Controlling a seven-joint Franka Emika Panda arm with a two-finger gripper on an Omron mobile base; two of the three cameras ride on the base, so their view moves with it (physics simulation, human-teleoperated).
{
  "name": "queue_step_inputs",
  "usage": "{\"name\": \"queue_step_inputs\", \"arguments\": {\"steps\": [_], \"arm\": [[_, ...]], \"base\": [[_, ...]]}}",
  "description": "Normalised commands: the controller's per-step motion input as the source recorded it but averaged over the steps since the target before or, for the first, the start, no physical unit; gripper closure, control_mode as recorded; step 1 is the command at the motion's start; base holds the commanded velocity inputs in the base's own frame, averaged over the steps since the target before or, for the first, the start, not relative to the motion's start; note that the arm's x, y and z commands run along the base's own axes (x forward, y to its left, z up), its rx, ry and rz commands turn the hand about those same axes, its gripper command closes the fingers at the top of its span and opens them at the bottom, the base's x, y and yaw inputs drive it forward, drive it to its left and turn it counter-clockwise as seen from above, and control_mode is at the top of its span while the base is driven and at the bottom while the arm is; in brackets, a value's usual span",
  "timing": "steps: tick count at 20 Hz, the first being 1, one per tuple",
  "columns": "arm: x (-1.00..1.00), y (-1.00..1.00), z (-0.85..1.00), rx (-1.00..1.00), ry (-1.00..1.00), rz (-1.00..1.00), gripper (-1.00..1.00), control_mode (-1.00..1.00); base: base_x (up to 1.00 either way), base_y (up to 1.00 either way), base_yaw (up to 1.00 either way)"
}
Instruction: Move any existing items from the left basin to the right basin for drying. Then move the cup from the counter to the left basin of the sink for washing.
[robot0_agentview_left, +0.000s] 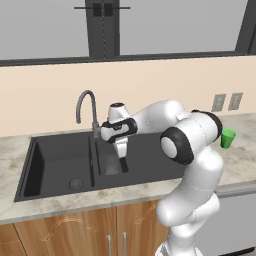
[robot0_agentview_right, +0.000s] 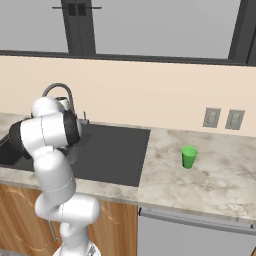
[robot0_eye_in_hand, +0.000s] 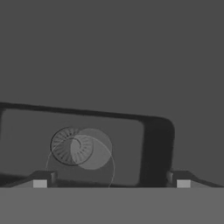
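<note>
My end effector (robot0_eye_in_hand: 111, 181) hangs over the narrow right basin (robot0_agentview_left: 111, 162), fingers spread wide, gripping nothing. The see-through glass (robot0_eye_in_hand: 85, 157) stands in that basin beside its drain (robot0_eye_in_hand: 71, 146), between my fingertips in the hand view. The green cup (robot0_agentview_right: 189, 157) sits upright on the worktop (robot0_agentview_right: 210, 175), well right of the sink (robot0_agentview_left: 55, 167).

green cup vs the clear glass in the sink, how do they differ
The green cup is solid bright green; the glass is see-through grey and faint against the dark sink. The cup stands on the beige counter; the glass sits down in the narrow basin over its drain, between the open gripper's fingertips. Both are small, handleless and free of the gripper.
</note>
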Motion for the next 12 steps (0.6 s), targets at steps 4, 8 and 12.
{"name": "queue_step_inputs", "arguments": {"steps": [4, 8, 12], "arm": [[-0.01, -0.12, 0.27, -0.03, 0.00, -0.06, -1.00, -1.00], [0.00, -0.19, 0.31, -0.03, 0.01, -0.06, -1.00, -1.00], [-0.01, -0.25, 0.24, -0.02, 0.03, -0.10, -1.00, -1.00]], "base": [[0.00, 0.00, 0.00], [0.00, 0.00, 0.00], [0.00, 0.00, 0.00]]}}
